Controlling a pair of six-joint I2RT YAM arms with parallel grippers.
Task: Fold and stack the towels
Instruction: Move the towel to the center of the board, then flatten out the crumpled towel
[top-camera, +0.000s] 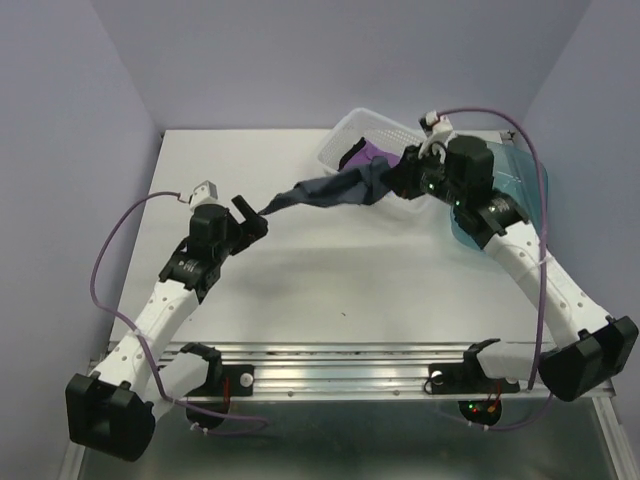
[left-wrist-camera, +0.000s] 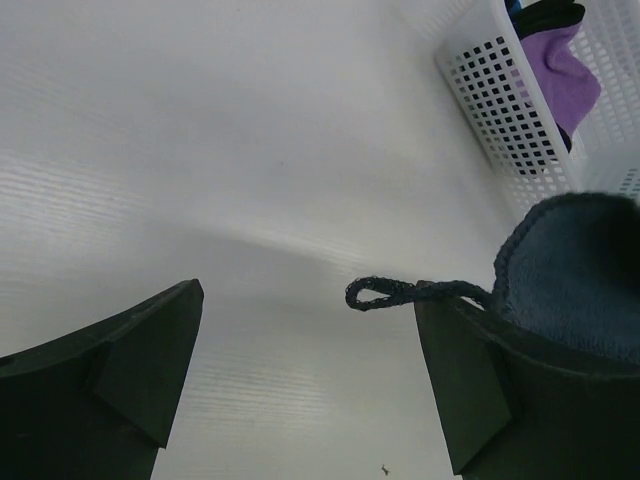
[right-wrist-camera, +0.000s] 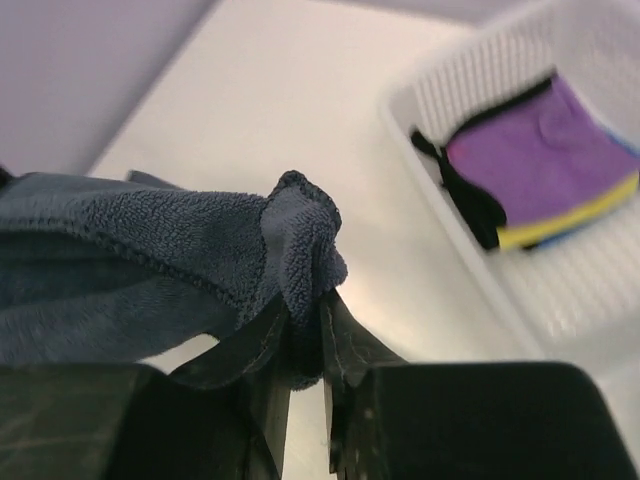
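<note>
So, the dark slate blue towel (top-camera: 330, 190) hangs stretched above the worktop (top-camera: 350, 280) between the two arms. The right end effector (right-wrist-camera: 305, 312) is pinching one bunched corner tight. The left end effector (left-wrist-camera: 308, 296) has its fingers spread wide, and the towel's other end, with its little loop, lies against one finger. A purple towel (right-wrist-camera: 545, 150) and a yellow towel (right-wrist-camera: 590, 205) sit in the white basket (top-camera: 337, 138).

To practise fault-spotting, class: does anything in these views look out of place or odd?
The dark slate towel stretches between both grippers, yet only the right gripper pinches it; the left gripper gapes open, the towel's looped corner merely resting against one finger.
</note>
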